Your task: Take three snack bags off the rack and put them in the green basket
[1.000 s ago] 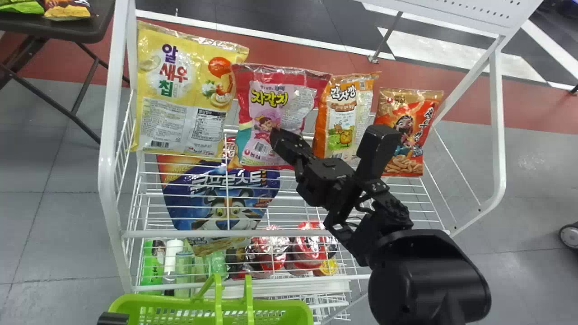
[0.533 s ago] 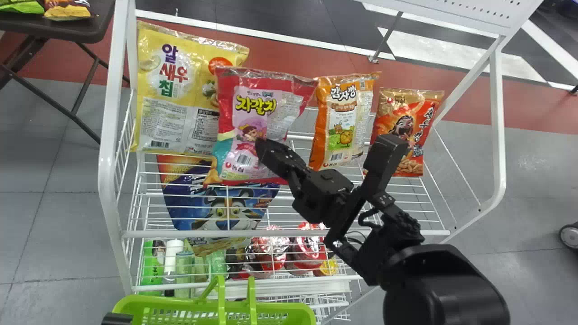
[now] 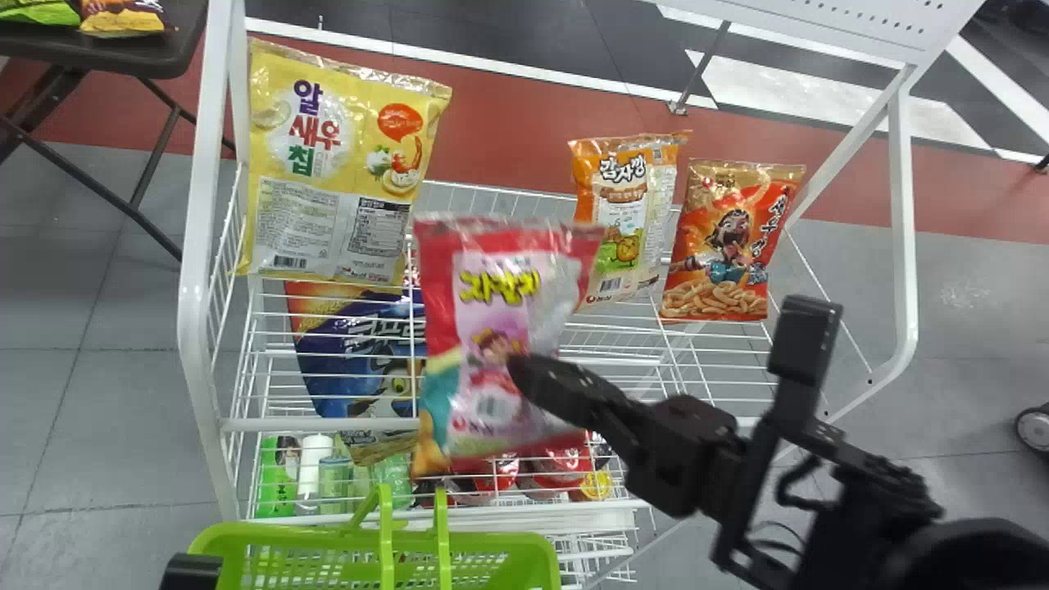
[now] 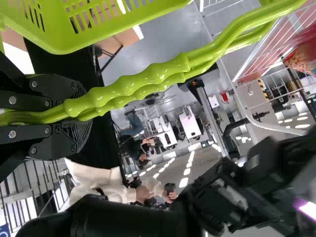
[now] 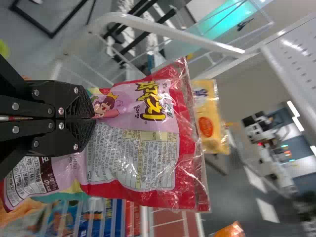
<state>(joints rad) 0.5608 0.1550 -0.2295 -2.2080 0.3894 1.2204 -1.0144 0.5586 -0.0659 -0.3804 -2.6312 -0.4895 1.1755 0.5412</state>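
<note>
The right black two-fingered hand [image 5: 94, 118] is pinching a puffy red-and-pink plastic snack bag [image 3: 496, 319] above the white wire rack [image 3: 195, 328]; the left hand [image 4: 81, 116] is gripping the green plastic basket [image 3: 328, 541] by its handles [image 4: 153, 74]. Swinging wide, the bag could be snagging those handles, slipping loose.

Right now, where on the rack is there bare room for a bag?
The upper wire shelf is bare between the yellow bag and orange bag, behind the held pink bag. It's tight between the orange bag and red bag, and crowded below around the bottles.
</note>
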